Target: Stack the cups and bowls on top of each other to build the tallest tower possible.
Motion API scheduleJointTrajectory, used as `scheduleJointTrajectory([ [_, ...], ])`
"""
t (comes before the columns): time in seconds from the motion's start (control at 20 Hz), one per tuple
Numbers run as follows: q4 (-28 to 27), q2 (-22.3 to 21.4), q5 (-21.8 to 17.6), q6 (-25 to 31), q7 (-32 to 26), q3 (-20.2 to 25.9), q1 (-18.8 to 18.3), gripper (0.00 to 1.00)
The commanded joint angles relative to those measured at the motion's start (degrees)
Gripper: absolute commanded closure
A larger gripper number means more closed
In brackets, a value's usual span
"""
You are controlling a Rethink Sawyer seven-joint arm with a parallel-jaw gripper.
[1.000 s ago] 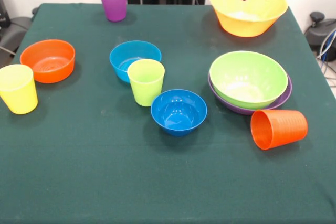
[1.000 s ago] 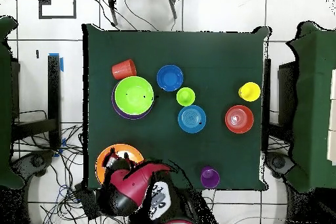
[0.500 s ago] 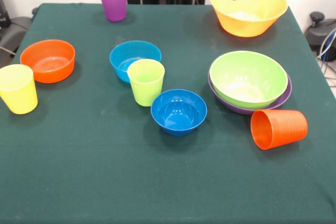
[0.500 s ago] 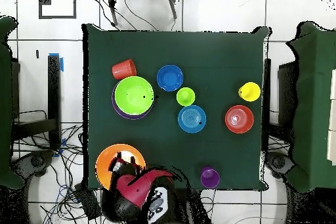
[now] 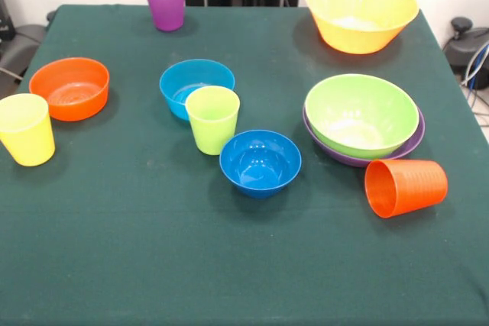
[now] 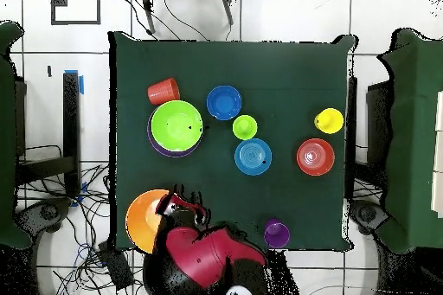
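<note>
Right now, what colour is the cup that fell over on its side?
Orange. The tipped-over cup shows best in the front view, beside the green bowl.

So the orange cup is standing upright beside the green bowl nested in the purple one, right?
Not quite. The orange cup lies on its side, as the front view shows. It is beside the green bowl, which is nested in the purple one.

- A dark green tablecloth covers the table from edge to edge.
- Past the table's right edge in the front view, cables hang beside a dark object.
- In the overhead view the white tiled floor surrounds the table.
- Loose cables trail over the floor at the left.
- A blue strip of tape lies at the left.
</note>
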Motion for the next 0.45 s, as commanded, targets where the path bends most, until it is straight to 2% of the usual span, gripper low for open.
scheduleJointTrajectory([
  [0.05,4.0,-9.3,-3.3,10.9,-12.6,8.8,-4.4,0.0],
  [0.15,4.0,-9.9,-3.0,12.0,-13.3,11.8,-6.7,0.0],
  [0.45,4.7,-12.5,-2.0,14.6,-13.4,14.7,-8.7,0.0],
])
